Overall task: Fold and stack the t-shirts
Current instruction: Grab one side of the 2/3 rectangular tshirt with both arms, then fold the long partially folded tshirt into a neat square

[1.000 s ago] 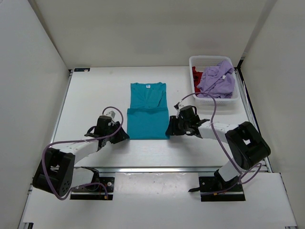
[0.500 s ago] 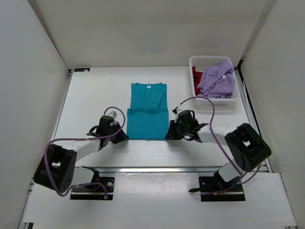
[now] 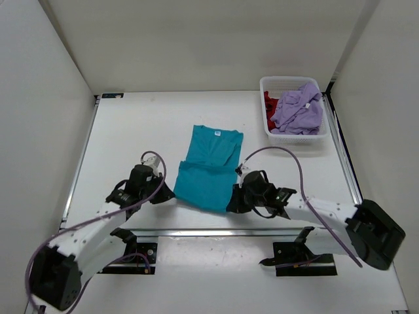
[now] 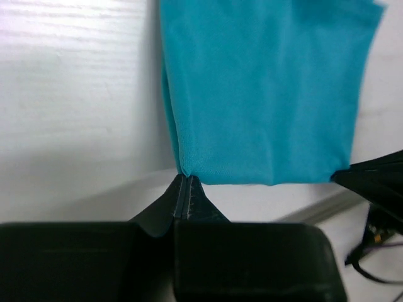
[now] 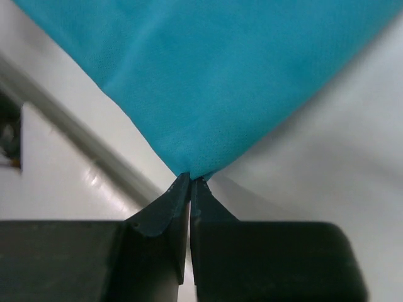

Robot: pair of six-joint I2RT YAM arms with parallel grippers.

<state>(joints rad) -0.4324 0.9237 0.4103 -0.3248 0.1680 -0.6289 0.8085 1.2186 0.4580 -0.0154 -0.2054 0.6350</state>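
The teal t-shirt [image 3: 208,167] lies partly folded in the middle of the table, slanted, its near part toward the front edge. My left gripper [image 3: 170,194] is shut on its near left corner [image 4: 184,168]. My right gripper [image 3: 230,207] is shut on its near right corner [image 5: 191,170]. Both corners are pinched between closed fingertips. The lavender t-shirt [image 3: 299,108] and the dark red t-shirt [image 3: 270,104] lie bunched in the basket at the back right.
A white mesh basket [image 3: 294,135] stands at the back right of the table. White walls close in the table on the left, right and back. A metal rail [image 3: 216,230] runs along the front edge, near both grippers.
Both grippers closed on the teal shirt's near corners and pulled them toward the front edge. The shirt slid nearer and now lies slanted.
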